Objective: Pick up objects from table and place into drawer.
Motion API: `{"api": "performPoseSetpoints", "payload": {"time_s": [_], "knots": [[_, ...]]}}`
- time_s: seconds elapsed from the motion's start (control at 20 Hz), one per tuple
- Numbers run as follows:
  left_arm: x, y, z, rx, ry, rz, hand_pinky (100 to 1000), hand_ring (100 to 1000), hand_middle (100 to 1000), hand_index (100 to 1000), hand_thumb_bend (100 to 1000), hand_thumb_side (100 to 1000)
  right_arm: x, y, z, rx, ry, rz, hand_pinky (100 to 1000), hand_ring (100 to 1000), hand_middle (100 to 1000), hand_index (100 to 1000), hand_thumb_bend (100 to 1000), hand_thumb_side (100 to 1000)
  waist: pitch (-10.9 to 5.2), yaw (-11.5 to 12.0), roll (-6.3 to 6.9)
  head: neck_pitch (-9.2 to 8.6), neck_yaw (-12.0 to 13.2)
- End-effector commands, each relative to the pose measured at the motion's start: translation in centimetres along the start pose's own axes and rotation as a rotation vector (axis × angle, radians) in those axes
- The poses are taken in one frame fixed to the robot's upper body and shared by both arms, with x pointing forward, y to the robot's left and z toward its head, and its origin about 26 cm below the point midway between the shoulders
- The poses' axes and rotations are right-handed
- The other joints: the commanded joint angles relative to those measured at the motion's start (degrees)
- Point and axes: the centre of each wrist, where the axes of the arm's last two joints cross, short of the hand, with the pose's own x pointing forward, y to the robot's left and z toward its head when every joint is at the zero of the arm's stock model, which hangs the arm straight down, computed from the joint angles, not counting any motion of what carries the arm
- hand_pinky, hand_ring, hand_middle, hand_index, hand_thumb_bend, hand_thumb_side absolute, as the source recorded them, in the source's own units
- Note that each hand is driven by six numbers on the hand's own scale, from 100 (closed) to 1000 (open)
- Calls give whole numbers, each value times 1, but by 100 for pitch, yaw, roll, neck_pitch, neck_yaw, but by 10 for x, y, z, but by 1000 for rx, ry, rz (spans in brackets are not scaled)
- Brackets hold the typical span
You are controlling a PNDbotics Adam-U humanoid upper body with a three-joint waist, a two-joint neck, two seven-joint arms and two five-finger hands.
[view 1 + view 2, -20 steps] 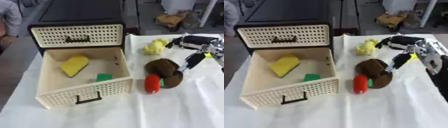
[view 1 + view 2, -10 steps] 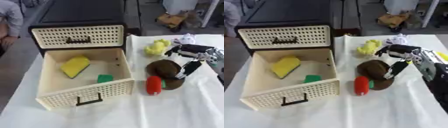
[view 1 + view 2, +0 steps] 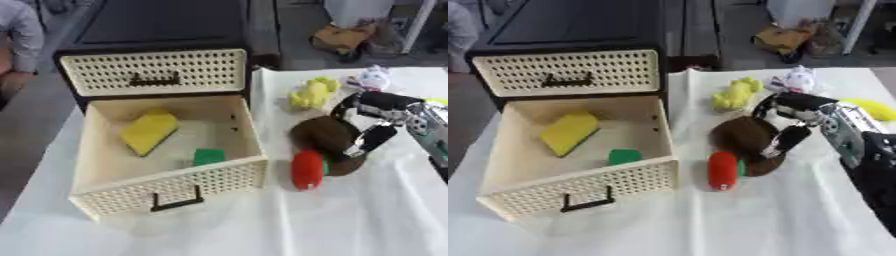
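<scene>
Right hand (image 3: pixel 791 125) reaches in from the right, fingers curled over the brown rounded object (image 3: pixel 744 137) — actual contact hard to make out. Brown object sits on the white table (image 3: pixel 710 220) beside the open drawer (image 3: pixel 166 187), touching a red cylinder (image 3: pixel 722 171); something green between them, mostly hidden.
</scene>
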Motion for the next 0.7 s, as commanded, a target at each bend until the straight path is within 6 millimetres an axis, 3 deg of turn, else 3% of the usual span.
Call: {"api": "performPoseSetpoints", "payload": {"time_s": [0.05,0.55,0.65,0.7], "knots": [[5,-1,-7,-11,-30,-7,334,521,506,803,126,962,-3,-10,4,-30,11,16,675,812,630,781,898,580,-78,10,-12,-46,13],[5,-2,-7,-7,-19,-13,330,520,505,802,123,965,0,-11,4,-98,8,-8,642,777,578,723,844,593,-79,17,-37,-72,19],[4,-2,-6,-9,-14,-13,327,519,504,802,122,967,0,-11,3,-115,12,-16,634,770,568,710,796,580,-79,21,-42,-90,16],[4,-3,-6,-10,-11,-14,325,518,503,801,122,968,0,-11,3,-122,14,-20,630,767,565,706,693,577,-80,24,-41,-99,15]]}}
